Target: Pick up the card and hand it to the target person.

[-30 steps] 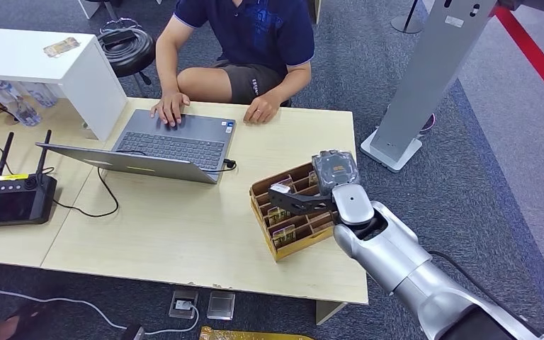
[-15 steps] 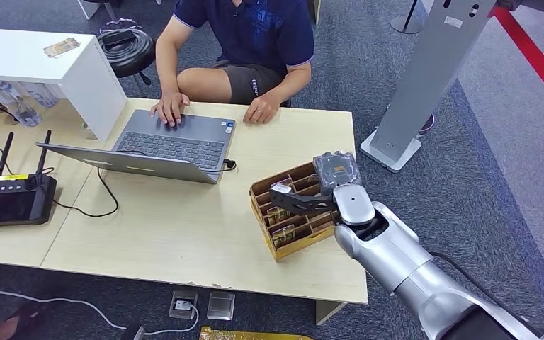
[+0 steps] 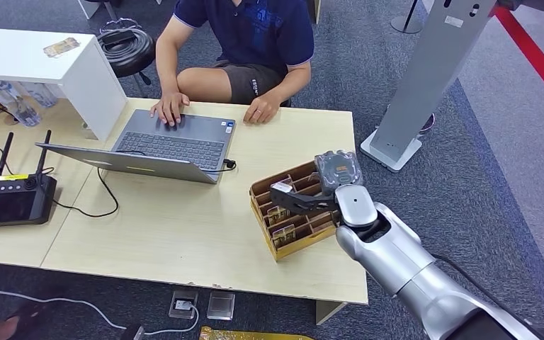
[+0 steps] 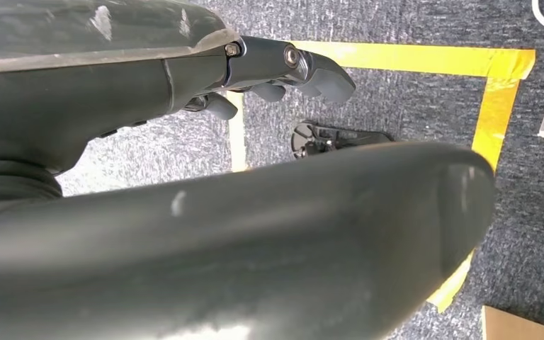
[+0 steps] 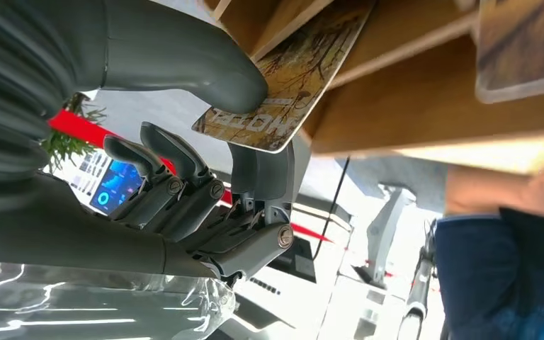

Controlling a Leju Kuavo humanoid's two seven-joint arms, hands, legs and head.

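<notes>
A wooden card box (image 3: pixel 283 244) with several slotted cards sits on the table near its right front corner. My right hand (image 3: pixel 326 185) reaches over the box from the right. In the right wrist view the thumb and a finger pinch a yellow-brown printed card (image 5: pixel 297 78), whose far end is still between the wooden dividers (image 5: pixel 425 99). The person (image 3: pixel 255 35) in a dark blue shirt sits at the far side of the table, both hands by a laptop. My left hand (image 4: pixel 149 85) hangs over the carpet with its fingers (image 4: pixel 283 67) loosely extended, holding nothing.
An open grey laptop (image 3: pixel 163 145) lies in the table's middle with a cable trailing left. A black remote controller (image 3: pixel 10 198) rests at the left edge. A white shelf unit (image 3: pixel 42 64) stands at back left, and a grey pillar (image 3: pixel 425 78) rises on the floor to the right.
My right hand has shifted very slightly right and toward me over the box. The person and the table items have not moved.
</notes>
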